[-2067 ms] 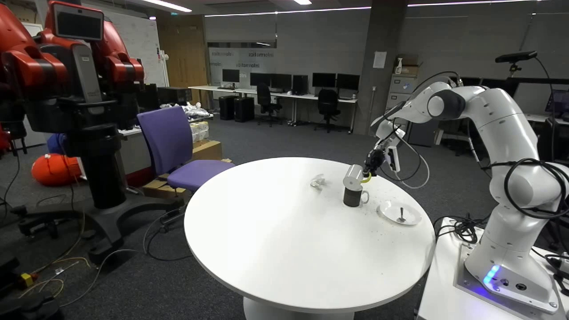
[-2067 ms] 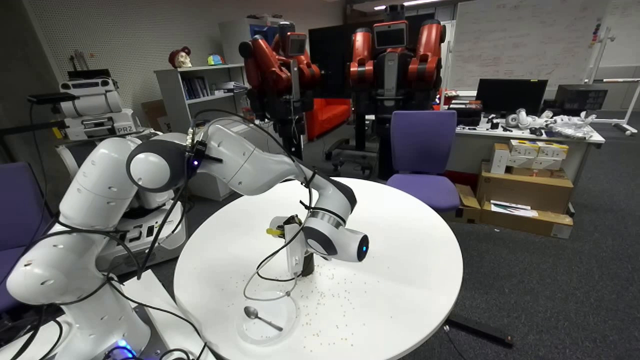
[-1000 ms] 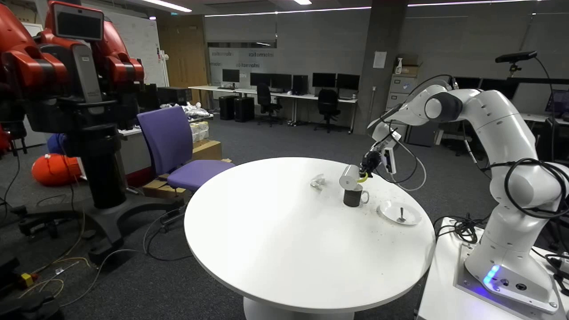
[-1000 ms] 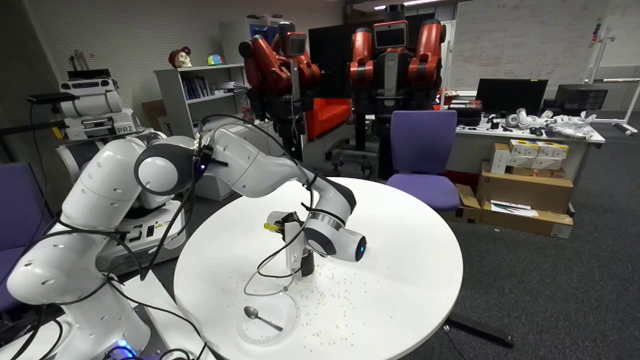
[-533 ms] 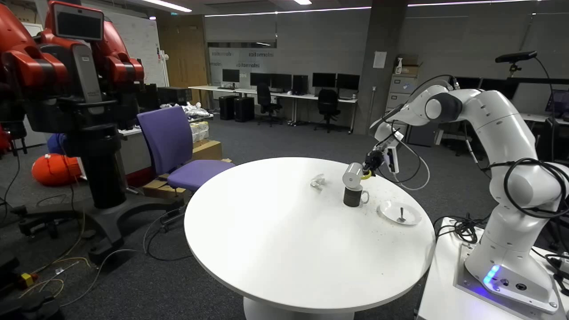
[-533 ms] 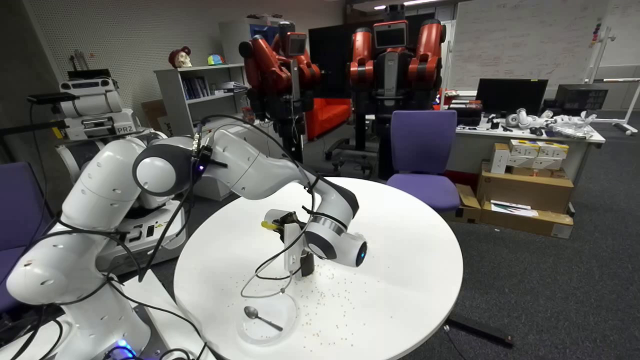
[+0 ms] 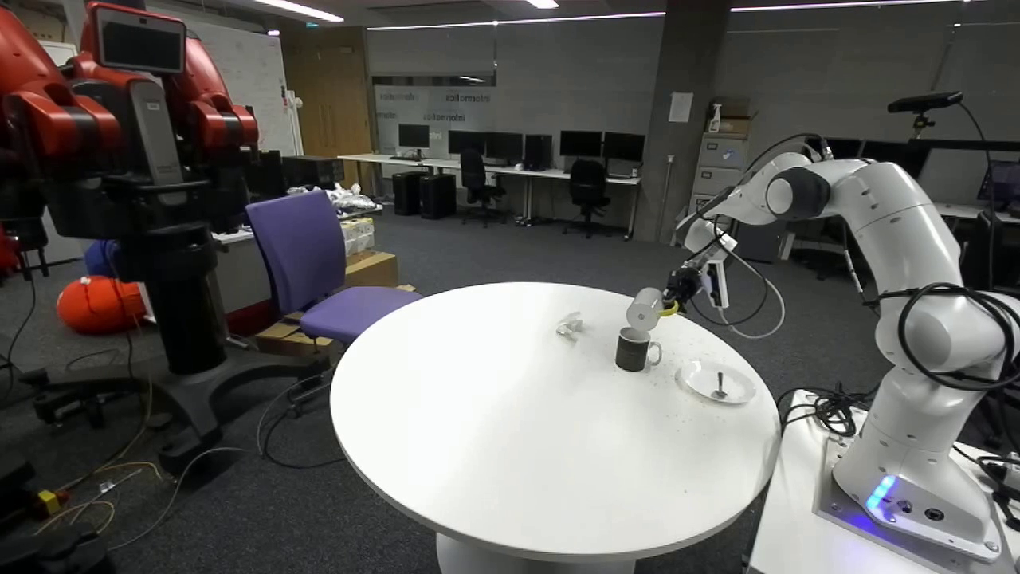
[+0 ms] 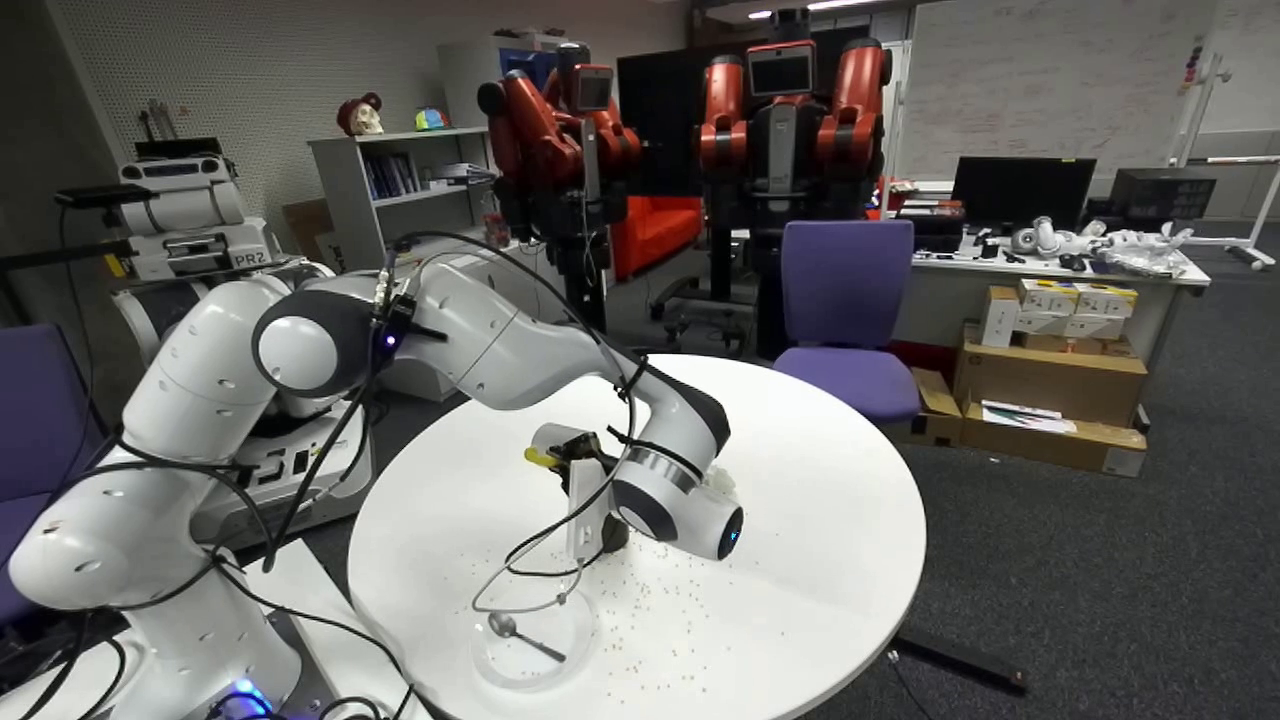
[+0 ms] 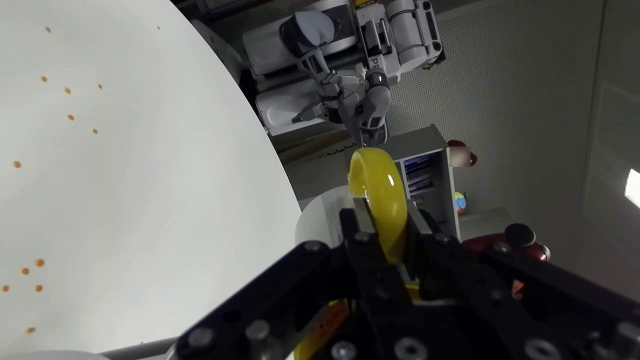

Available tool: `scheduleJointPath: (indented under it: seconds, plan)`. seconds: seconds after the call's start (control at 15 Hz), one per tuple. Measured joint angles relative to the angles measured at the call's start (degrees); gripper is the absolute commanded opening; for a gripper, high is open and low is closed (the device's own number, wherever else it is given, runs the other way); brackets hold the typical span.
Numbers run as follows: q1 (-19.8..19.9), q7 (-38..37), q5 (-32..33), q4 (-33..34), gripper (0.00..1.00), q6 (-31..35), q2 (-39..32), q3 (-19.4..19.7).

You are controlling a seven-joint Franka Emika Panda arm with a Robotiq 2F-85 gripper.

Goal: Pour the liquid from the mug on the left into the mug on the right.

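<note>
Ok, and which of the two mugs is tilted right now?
The pale mug, held in the air with its yellow handle between the fingers. The dark mug, by contrast, stands upright on the table.

In exterior view I see standing mug [image 7: 632,354] on table [image 7: 510,446]. From that mug: upper mug [image 7: 644,309] in my grip, higher up, can't tell if straight over it. Plate [image 7: 695,381] to right, bit in front, spoon [image 7: 719,392] on plate. Scrap [image 7: 569,327] to left, bit behind. Chair [image 7: 299,251] far left, past table. My arm's foot [image 7: 908,494] far right, on side table [image 7: 785,514].
</note>
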State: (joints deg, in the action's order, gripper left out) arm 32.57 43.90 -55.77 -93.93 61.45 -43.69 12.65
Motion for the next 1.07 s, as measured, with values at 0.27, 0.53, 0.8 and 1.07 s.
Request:
scheduleJointPath:
  seconds: [0.27,0.53,0.8,1.07]
  plan:
    - [0.4,0.0,0.0,0.0,0.05,0.0,-0.5,0.0]
    - [0.0,0.0,-0.3,0.0,0.05,0.0,-1.1,-0.8]
    - [-0.8,0.0,-0.8,0.1,0.05,0.0,-1.5,-1.3]
    - [-0.8,0.0,-0.8,0.3,0.05,0.0,-2.3,-1.3]
